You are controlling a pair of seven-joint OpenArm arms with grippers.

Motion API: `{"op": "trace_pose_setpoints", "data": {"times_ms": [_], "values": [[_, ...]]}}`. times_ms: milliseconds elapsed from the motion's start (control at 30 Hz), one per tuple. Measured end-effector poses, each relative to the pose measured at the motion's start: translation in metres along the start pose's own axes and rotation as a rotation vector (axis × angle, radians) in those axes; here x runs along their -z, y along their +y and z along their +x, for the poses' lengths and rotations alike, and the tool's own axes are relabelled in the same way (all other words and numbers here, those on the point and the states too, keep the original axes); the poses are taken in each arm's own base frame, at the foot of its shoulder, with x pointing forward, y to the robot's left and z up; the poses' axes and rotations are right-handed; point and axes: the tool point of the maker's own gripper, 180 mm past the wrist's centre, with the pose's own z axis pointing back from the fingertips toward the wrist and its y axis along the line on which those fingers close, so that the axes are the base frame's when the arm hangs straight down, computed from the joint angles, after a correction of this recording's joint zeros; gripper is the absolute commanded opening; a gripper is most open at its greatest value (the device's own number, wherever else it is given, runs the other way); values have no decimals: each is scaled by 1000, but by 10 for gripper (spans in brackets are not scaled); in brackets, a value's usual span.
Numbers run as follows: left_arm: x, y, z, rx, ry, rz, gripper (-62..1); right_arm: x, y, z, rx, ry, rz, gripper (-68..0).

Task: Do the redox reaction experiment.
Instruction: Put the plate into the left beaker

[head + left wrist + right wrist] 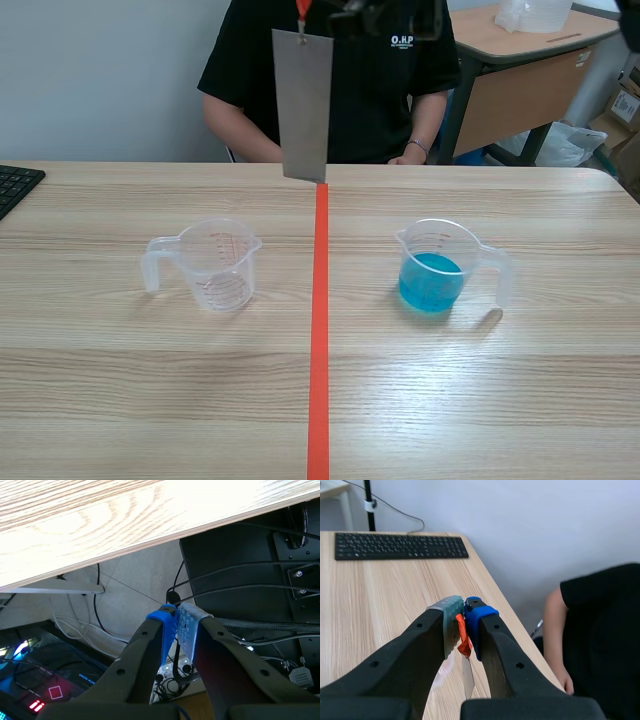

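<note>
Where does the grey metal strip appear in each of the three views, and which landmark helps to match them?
Scene view: the metal strip hangs upright at the top, near the middle.
Left wrist view: it is not in it.
Right wrist view: only a sliver of it shows under the right pincer, which is shut on its orange tag.
Shared landmark: the black keyboard, at the scene's left edge and far ahead of the right pincer.

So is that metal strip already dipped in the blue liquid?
No, the metal strip hangs in the air, higher than and off to one side of the cup of blue liquid, not touching it.
</note>
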Motion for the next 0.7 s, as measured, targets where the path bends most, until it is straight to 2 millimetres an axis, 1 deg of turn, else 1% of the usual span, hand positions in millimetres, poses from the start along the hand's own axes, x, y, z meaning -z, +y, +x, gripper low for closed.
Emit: {"op": "trace_pose_setpoints", "data": {"times_ms": [100, 167, 333, 400, 567, 700], "values": [[0, 0, 0, 0, -1, 0, -560, 15, 12, 12, -11, -33, 37, -660], [0, 0, 0, 0, -1, 0, -560, 26, 17, 16, -11, -42, 57, -660], [0, 0, 0, 0, -1, 0, -558, 49, 30, 15, 19, -42, 111, -660], [0, 0, 1, 0, -1, 0, -526, 57, 36, 13, 39, -40, 133, -660], [0, 0, 1, 0, -2, 1, -421, 72, 45, 8, 50, -20, 162, -660], [0, 0, 1, 0, -2, 1, -315, 79, 54, 4, 50, -4, 183, -660]]}}
